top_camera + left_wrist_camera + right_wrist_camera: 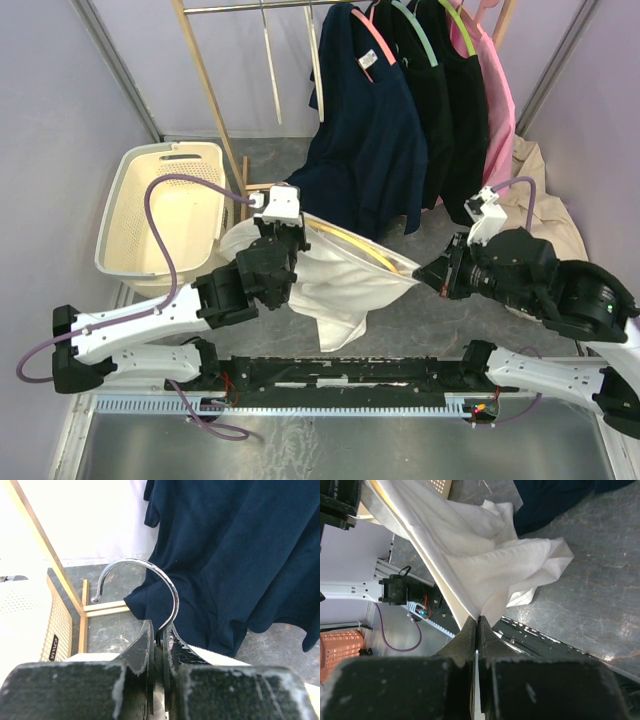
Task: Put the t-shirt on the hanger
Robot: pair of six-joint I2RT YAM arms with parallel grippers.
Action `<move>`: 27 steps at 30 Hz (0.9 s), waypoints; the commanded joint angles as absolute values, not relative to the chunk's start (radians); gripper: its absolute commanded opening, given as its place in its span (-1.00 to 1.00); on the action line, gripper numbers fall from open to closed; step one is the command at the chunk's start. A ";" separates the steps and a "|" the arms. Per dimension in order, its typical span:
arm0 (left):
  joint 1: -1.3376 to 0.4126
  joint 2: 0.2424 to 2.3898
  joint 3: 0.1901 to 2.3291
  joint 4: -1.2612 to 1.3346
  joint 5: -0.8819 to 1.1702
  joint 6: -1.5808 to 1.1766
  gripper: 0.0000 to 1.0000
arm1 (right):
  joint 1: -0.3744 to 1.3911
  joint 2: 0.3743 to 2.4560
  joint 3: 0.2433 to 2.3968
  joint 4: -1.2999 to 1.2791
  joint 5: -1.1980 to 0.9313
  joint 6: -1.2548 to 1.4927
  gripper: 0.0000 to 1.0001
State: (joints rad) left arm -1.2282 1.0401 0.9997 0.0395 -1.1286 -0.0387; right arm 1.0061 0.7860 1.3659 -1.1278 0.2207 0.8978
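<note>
The white t-shirt (335, 285) hangs stretched between my two grippers above the floor, its lower part drooping. The yellow hanger (362, 247) lies inside it, one arm showing through the cloth. My left gripper (283, 232) is shut on the base of the hanger's silver hook (150, 575), which curves up in the left wrist view. My right gripper (428, 276) is shut on the t-shirt's right edge; in the right wrist view the cloth (485, 560) runs taut from my closed fingertips (470, 630) towards the left arm.
A cream laundry basket (122, 215) stands at the back left. A wooden rack (215, 110) carries a navy shirt (370, 140), black garments and a pink one on coloured hangers. A beige garment (545, 200) lies at the right. A black rail (340, 375) runs along the near edge.
</note>
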 commanded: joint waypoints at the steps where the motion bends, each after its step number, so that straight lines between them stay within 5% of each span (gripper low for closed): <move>1: -1.200 1.075 1.121 0.007 -1.321 0.129 -0.95 | 1.010 0.797 1.511 -1.306 0.301 0.825 -0.98; 10: -1.202 1.186 1.264 -0.041 -1.364 0.219 -0.95 | 1.011 0.896 1.682 -1.342 0.302 0.769 -0.98; 20: -1.217 1.276 1.386 0.029 -1.375 0.323 -0.95 | 1.009 0.924 1.565 -1.150 0.161 0.792 -0.98; 27: -1.240 1.268 1.425 -0.083 -1.287 0.146 -0.95 | 1.010 0.951 1.474 -0.954 0.114 0.792 -0.98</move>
